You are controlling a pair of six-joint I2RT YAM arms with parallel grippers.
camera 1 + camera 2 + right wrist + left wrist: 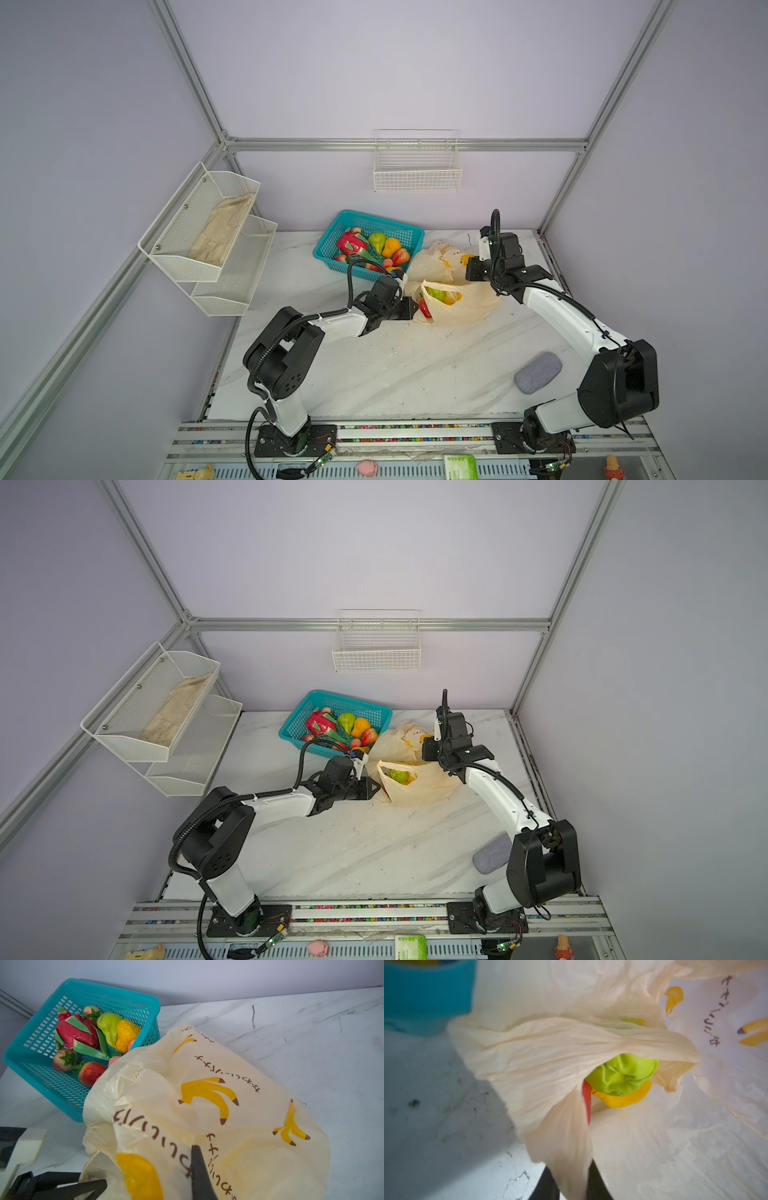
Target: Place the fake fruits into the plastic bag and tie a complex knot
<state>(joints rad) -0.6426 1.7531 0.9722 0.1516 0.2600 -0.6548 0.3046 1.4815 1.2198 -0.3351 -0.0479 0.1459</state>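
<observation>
Pale lilac walls enclose a white marbled tabletop [374, 374] where a thin translucent peach-cream plastic bag [461, 307] printed with yellow bananas lies open just beside a teal mesh plastic basket [332, 249]. The left gripper [413, 309] is pressed together on the bag's near rim; the right gripper [199, 1169] pinches its far rim. Some glossy plastic fake fruits [623, 1074], green, yellow and red, sit inside the bag; other fruits [76, 1032] lie in the basket.
</observation>
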